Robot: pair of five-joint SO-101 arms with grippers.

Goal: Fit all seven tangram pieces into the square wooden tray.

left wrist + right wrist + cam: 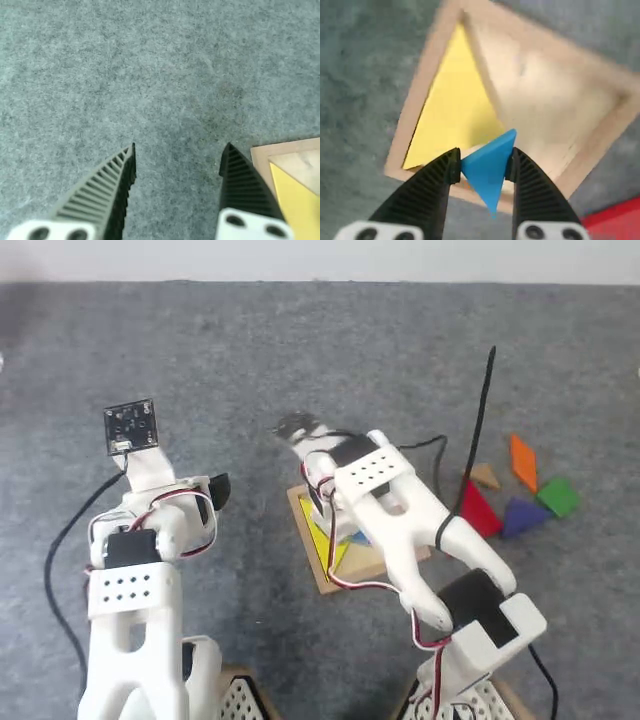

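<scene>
The square wooden tray (310, 558) lies mid-table under the right arm; its frame (600, 145) holds a yellow triangle (452, 115) along one side. My right gripper (484, 167) is shut on a blue triangle (487, 167), held just above the tray's edge. In the high view the right gripper (335, 510) sits over the tray. My left gripper (177, 160) hangs open over bare carpet, with the tray corner (285, 150) and yellow triangle (300, 200) beside one finger. Loose at the right lie a red triangle (478, 510), purple triangle (524, 516), green square (558, 496), orange parallelogram (523, 462) and small tan triangle (486, 476).
A black cable (480, 435) runs across the grey carpet between the tray and the loose pieces. The left arm's camera module (132, 426) stands at the left. Open carpet lies at the far side and left of the tray.
</scene>
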